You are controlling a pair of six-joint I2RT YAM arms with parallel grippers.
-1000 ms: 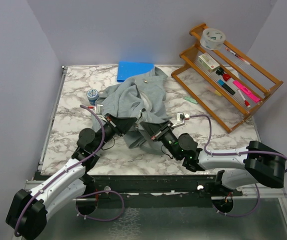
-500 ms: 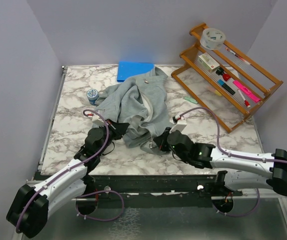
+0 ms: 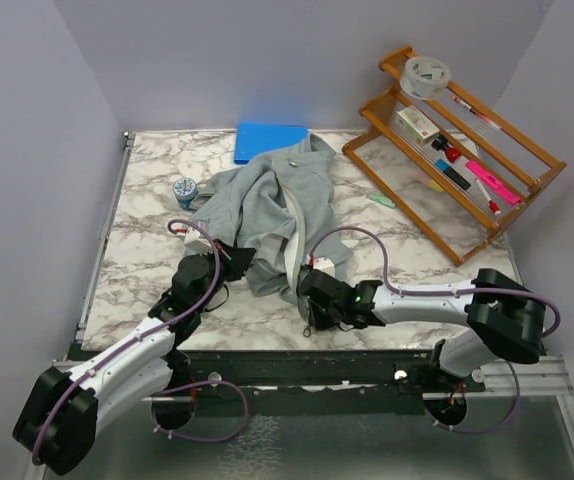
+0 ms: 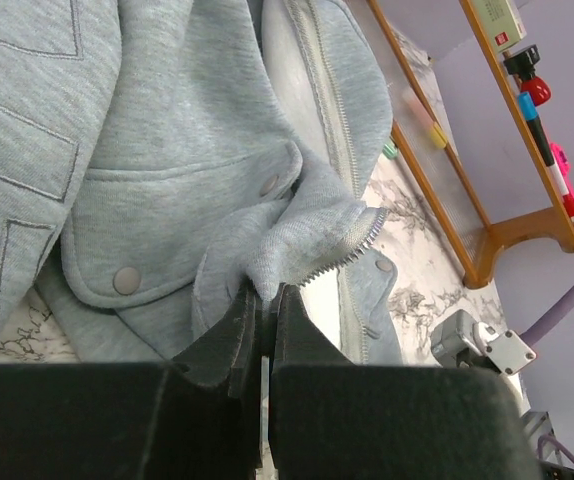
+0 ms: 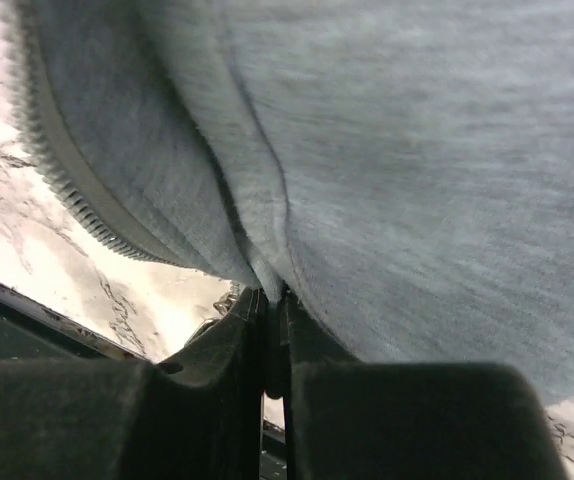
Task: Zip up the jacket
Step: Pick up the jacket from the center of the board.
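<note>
Light grey soft fleece jacket (image 3: 272, 205), pale silver-white zipper teeth (image 4: 342, 262), flat bright blue rectangular pad (image 3: 267, 141), white tabletop with grey marble veining (image 3: 147, 250), orange-brown wooden rack (image 3: 369, 104), hot pink marker pen (image 3: 494, 184), small blue-and-white round tub (image 3: 185, 190)

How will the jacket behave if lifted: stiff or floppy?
Likely floppy: the jacket lies bunched in folds. Its zipper edge curls beside the left gripper, so it would probably sag between pinches. Soft fabric pinched in the right gripper seems unlikely to slip.

My marble worktop (image 3: 137, 255) carries the jacket (image 3: 257, 200) at my jaws, a blue pad (image 3: 267, 140) beyond it, a round tub (image 3: 185, 190) beyond my left jaws, a wooden rack (image 3: 407, 211) beyond my right jaws.
</note>
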